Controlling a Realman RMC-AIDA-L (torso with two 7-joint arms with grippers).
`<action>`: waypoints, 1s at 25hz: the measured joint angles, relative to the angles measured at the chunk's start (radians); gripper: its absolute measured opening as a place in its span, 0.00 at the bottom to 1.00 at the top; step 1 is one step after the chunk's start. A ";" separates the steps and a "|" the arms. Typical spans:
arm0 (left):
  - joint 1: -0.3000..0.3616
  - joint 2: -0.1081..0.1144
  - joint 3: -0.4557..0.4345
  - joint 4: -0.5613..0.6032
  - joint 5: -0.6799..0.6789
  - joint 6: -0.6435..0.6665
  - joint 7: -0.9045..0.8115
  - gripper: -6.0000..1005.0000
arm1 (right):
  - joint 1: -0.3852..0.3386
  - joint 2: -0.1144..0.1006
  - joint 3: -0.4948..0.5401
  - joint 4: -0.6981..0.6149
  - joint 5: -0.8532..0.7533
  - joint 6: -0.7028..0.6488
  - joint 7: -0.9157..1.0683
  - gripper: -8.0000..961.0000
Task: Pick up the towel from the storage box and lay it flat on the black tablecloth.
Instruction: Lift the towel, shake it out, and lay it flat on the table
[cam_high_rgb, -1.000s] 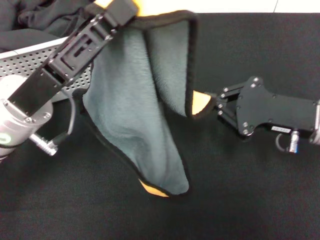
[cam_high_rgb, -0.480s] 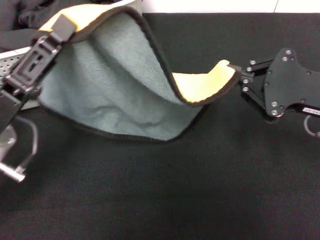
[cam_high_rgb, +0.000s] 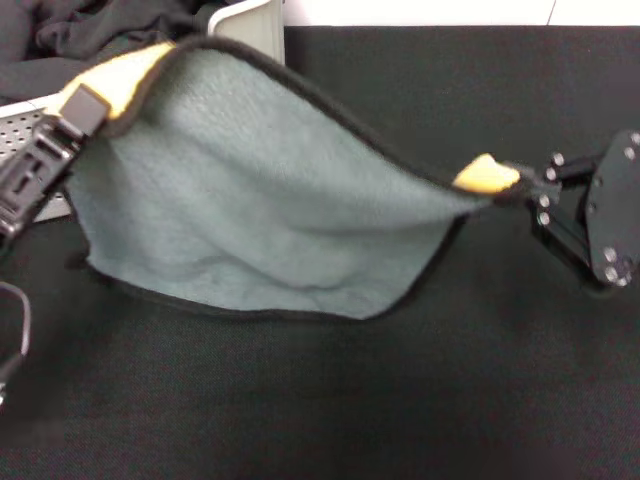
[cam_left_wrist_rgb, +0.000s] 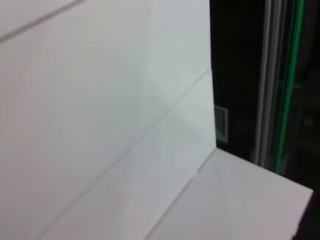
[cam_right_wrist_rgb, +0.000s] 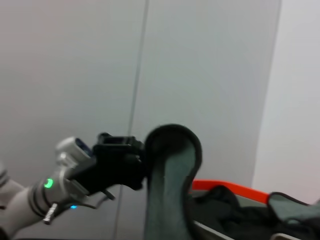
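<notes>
The towel, grey-green face toward me with yellow showing at two corners, hangs stretched between my two grippers above the black tablecloth. My left gripper is shut on its left corner, over the storage box. My right gripper is shut on its right corner at the right side. The towel's lower edge sags toward the tablecloth. The right wrist view shows the towel edge-on, with the left gripper holding its far end.
A plain dark grey-black cloth lies bunched in the box at the back left. A white wall runs along the back edge. The left wrist view shows white panels and a dark area with a green strip.
The two grippers have moved apart, the right one to the right and the left one to the left. The towel has unfolded from a hanging fold into a wide spread sheet.
</notes>
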 joint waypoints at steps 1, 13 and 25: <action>0.003 0.000 0.000 0.013 0.019 0.000 -0.008 0.03 | -0.006 0.000 0.000 -0.003 0.000 0.009 0.000 0.05; 0.098 0.013 -0.003 0.222 0.120 0.005 -0.254 0.03 | -0.157 0.018 0.080 -0.121 -0.011 0.174 0.076 0.07; 0.278 -0.011 0.068 0.341 0.073 0.008 -0.354 0.03 | -0.329 0.025 0.111 -0.214 0.025 0.313 0.165 0.08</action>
